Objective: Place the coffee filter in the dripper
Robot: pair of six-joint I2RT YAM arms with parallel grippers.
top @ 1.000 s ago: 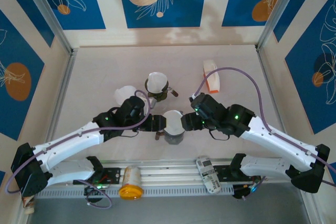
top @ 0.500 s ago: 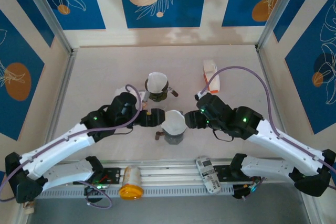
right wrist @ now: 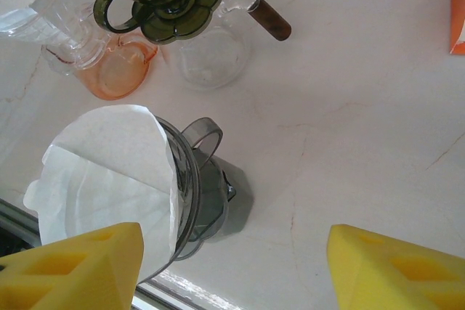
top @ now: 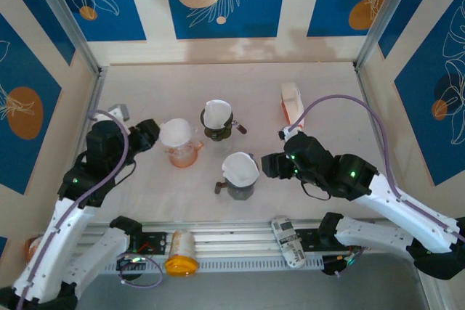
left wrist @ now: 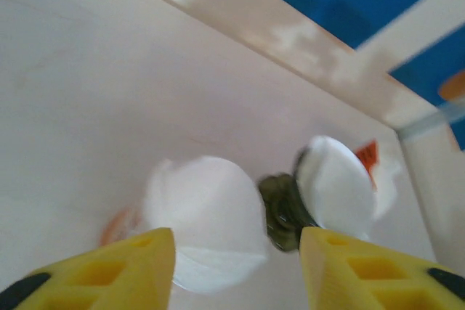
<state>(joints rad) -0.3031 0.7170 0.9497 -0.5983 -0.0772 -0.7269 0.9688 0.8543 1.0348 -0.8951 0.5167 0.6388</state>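
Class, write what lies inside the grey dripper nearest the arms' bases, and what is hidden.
A white paper filter sits inside the grey dripper, rising above its rim. The paper hides the dripper's inner wall and floor.

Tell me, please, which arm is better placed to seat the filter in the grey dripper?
Probably the right arm: the right fingers stand open beside the grey dripper, whose filter stands above the rim. The left fingers face the pink dripper, farther away.
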